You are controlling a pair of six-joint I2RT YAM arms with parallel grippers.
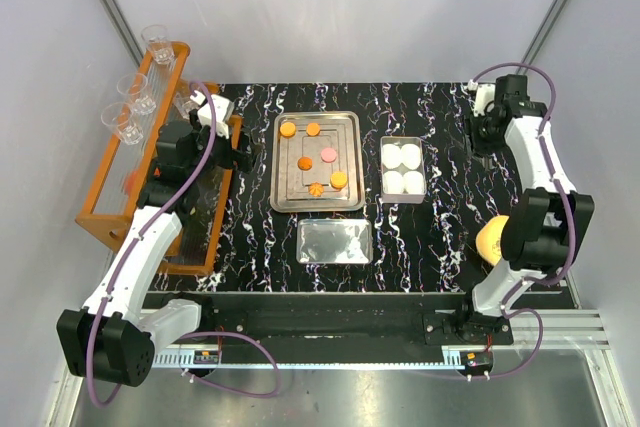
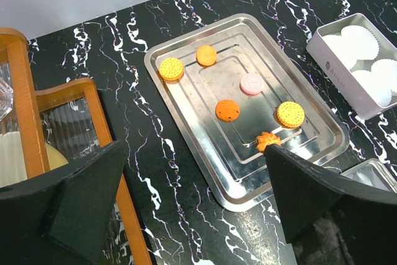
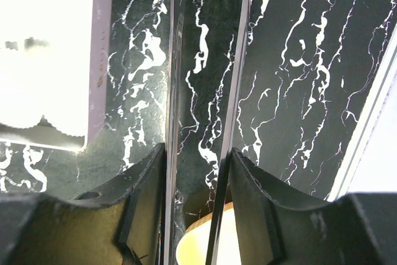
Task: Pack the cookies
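Steel tin (image 1: 334, 242) lies nearest to the arm bases, and a yellow-orange lump (image 1: 488, 242) sits at the near right, partly hidden behind the right arm. Beyond the tin is the metal tray (image 1: 345, 132). All six cookies (image 2: 227, 110) lie on it, apart from each other; the flower-shaped one (image 2: 268, 140) is closest and the pink one (image 2: 251, 83) farther. Just right of the tray stands a white box (image 1: 403, 198) with four paper cups. The left gripper (image 2: 195, 150) hangs spread wide and empty between the orange rack (image 1: 100, 217) and the tray. At the far right, the right gripper (image 3: 198, 153) keeps only a narrow gap and holds a pair of metal tongs.
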